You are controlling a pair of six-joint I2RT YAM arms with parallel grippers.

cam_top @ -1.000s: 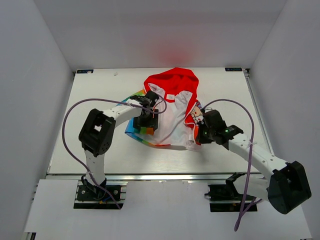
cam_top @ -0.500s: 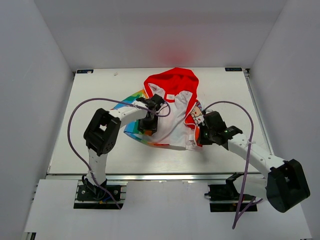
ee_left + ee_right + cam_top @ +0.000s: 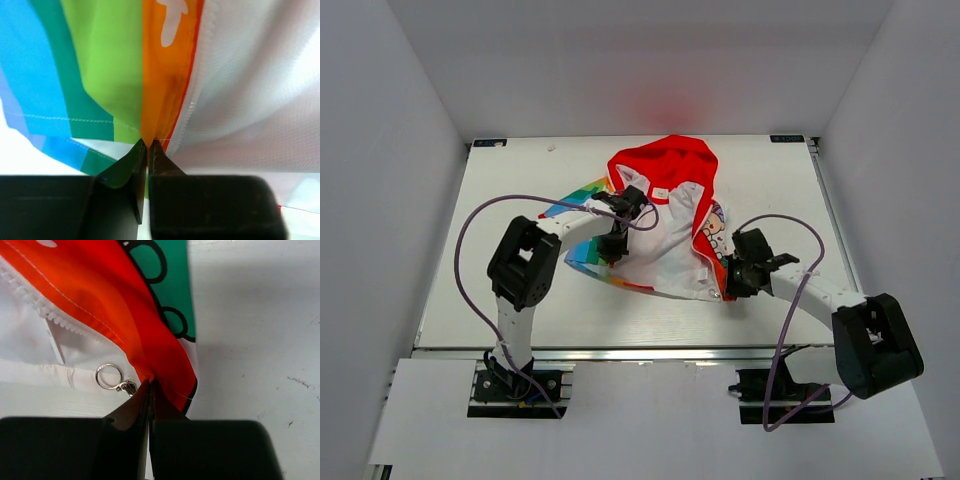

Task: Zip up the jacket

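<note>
Left gripper was pinched shut on the rainbow hem of the jacket, at the orange stripe beside the zipper teeth. Right gripper was clenched on the red front edge, with a ring pull lying just beside its tips. The wrist views showed those grips and the teeth. The top view showed the jacket spread open, lining up, hood at the far side, near the middle of the table. White walls enclosed the table.
</note>
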